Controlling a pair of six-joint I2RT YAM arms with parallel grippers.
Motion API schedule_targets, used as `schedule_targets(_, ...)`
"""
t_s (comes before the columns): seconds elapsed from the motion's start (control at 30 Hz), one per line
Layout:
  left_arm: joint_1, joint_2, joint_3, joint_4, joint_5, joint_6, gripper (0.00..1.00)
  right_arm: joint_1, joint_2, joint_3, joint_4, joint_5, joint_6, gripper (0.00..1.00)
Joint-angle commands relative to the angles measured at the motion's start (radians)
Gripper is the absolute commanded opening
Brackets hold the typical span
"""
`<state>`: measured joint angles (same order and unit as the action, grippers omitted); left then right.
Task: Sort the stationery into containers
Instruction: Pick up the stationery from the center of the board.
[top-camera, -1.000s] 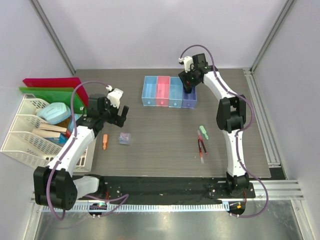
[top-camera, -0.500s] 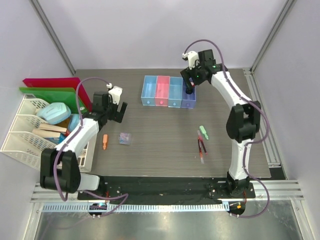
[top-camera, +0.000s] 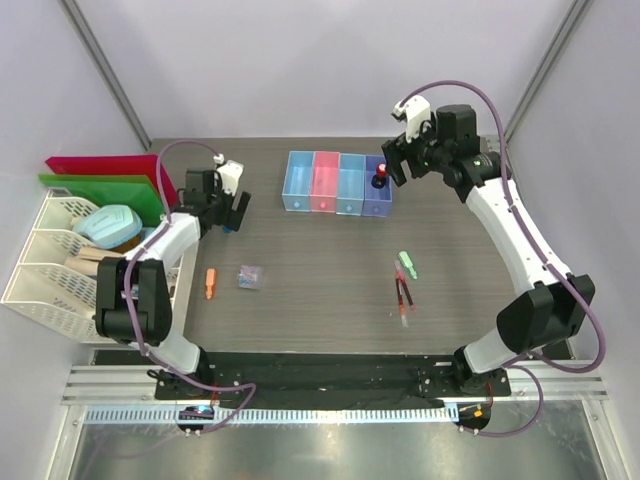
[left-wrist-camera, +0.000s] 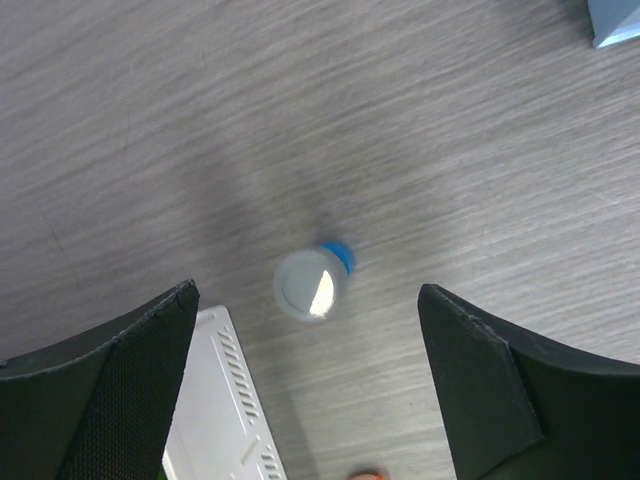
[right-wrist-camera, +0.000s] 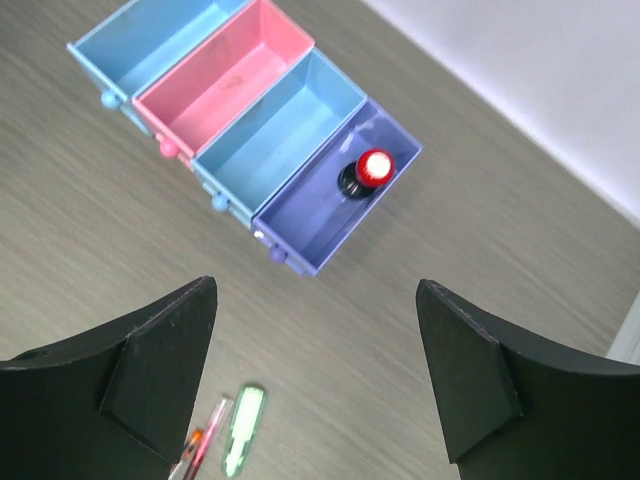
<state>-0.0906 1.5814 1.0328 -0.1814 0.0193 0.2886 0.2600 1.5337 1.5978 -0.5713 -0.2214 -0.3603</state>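
Observation:
The four joined boxes stand at the back middle; they also show in the right wrist view. A red-capped bottle stands in the purple box. My right gripper is open and empty, just right of that box and above the table. My left gripper is open above a blue-capped bottle, which rests on the table between the jaws. An orange marker, a small packet, a green eraser and red-and-black pens lie on the table.
White mesh trays with pale blue objects stand at the left edge; a tray corner lies beside the blue-capped bottle. Red and green folders lean behind the trays. A metal rail runs along the right side.
My right gripper has drawn back to the right from the purple box, and the red-capped bottle stays in it. My left gripper has moved back and left, over the blue-capped bottle.

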Motion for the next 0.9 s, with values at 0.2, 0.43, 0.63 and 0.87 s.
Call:
schedule_targets(0.2, 0.034, 0.117, 0.154, -0.112, 0.122, 0.13, 0.81, 0.004, -0.129, -0.133, 0.025, -0.026, 0.014, 0.86)
schedule_targets(0.43, 0.057, 0.155, 0.177, -0.147, 0.126, 0.17, 0.82, 0.004, -0.17, -0.16, 0.024, -0.035, 0.018, 0.86)
schedule_targets(0.63, 0.06, 0.195, 0.199, -0.179, 0.131, 0.208, 0.74, 0.004, -0.205, -0.193, 0.025, -0.047, 0.024, 0.86)
schedule_targets(0.87, 0.061, 0.244, 0.256, -0.214, 0.146, 0.219, 0.63, 0.002, -0.23, -0.236, 0.031, -0.058, 0.029, 0.87)
